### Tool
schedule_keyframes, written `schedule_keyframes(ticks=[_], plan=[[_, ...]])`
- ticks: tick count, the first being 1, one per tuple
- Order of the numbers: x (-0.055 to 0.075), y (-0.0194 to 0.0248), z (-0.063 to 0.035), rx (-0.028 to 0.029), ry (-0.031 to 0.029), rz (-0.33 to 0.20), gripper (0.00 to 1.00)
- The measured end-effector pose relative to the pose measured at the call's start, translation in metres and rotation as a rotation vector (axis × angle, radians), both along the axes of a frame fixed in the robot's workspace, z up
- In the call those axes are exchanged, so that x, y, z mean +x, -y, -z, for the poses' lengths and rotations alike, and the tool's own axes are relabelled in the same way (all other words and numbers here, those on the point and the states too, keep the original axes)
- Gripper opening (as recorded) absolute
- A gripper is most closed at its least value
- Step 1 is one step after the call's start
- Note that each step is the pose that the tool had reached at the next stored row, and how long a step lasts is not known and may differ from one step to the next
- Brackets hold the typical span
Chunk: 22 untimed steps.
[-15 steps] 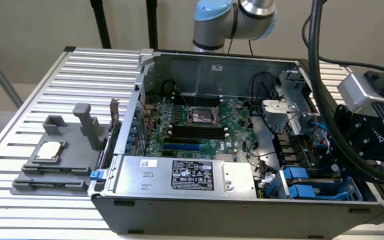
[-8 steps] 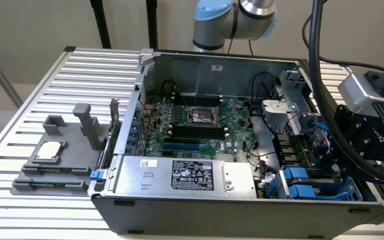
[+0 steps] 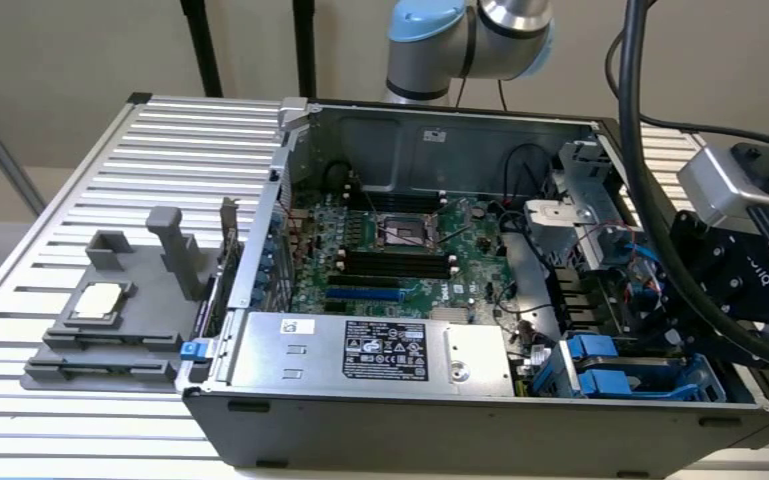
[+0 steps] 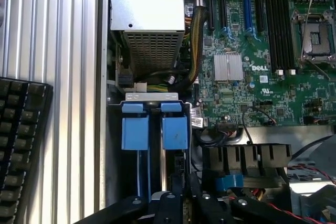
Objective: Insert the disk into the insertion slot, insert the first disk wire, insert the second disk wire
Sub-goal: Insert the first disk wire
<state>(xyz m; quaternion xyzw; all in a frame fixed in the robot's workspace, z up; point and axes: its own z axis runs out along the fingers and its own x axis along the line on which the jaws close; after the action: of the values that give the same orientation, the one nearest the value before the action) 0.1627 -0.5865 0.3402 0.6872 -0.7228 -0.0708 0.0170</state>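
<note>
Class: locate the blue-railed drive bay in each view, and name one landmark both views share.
Exterior view: the drive bay sits in the case's near corner, at the exterior view's right.
Wrist view: the drive bay lies beside the power-supply box's cable end.
Shared landmark: the power-supply box.

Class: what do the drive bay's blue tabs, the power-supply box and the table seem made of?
The blue tabs look like moulded plastic: uniform matte colour. The power-supply box is probably sheet metal: dull grey sheen, perforated end. The table looks like ribbed aluminium: pale satin gloss.
</note>
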Motion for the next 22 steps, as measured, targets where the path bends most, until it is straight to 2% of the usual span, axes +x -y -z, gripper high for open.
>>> schedule_keyframes(ticks=[19,22], plan=[[0.0006,-0.0001,0.0051,0.0000,0.0019,-0.005,0.16],[0.0009,-0.0002,0.0067,-0.0018,0.0019,-0.006,0.16]])
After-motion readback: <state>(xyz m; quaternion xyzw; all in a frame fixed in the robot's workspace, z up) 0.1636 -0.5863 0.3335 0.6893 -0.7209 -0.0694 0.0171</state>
